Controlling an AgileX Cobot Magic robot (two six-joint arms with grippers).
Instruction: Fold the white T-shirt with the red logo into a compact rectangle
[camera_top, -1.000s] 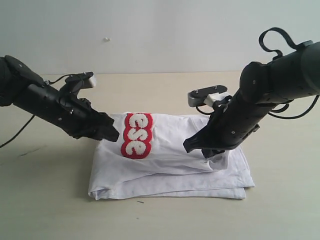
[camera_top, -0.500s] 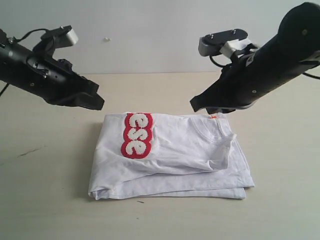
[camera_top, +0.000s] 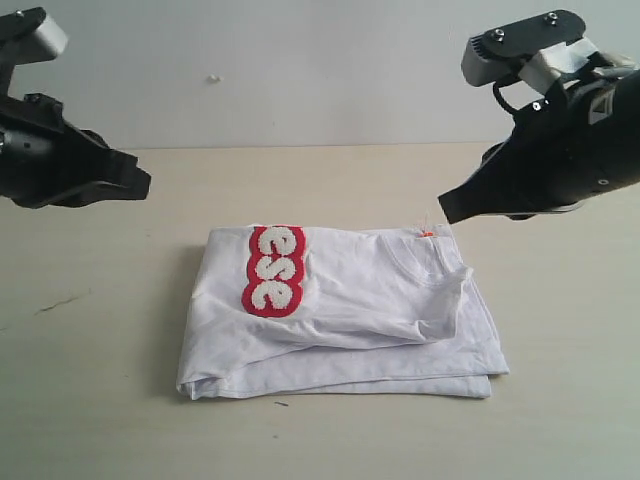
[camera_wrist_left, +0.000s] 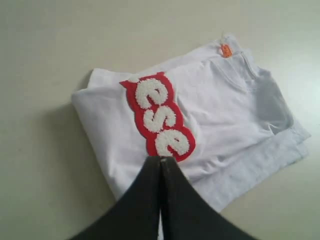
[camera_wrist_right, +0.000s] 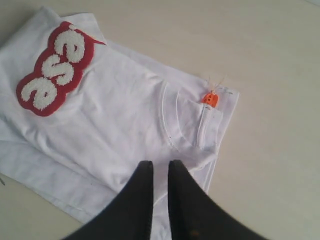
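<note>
The white T-shirt (camera_top: 350, 310) lies folded into a rough rectangle on the table, with loose layers showing along its near edge. The red logo (camera_top: 272, 270) shows only the letters "ese" on the top layer. An orange neck tag (camera_top: 427, 233) sticks out at the collar on the far right. My left gripper (camera_top: 140, 185) hangs shut and empty, high and to the left of the shirt. My right gripper (camera_top: 445, 212) hovers above the shirt's far right corner, with its fingers slightly apart and nothing between them. The wrist views show the shirt (camera_wrist_left: 225, 115) (camera_wrist_right: 125, 115) below both grippers (camera_wrist_left: 161, 159) (camera_wrist_right: 160, 164).
The beige table (camera_top: 100, 400) stretches around the shirt on all sides. A pale wall (camera_top: 300, 70) stands behind it. A small dark mark (camera_top: 60, 302) lies on the table at the left.
Both grippers have let go of the shirt, lifted and drawn apart, the left toward the left and the right toward the right. The shirt lies still in its folded shape.
</note>
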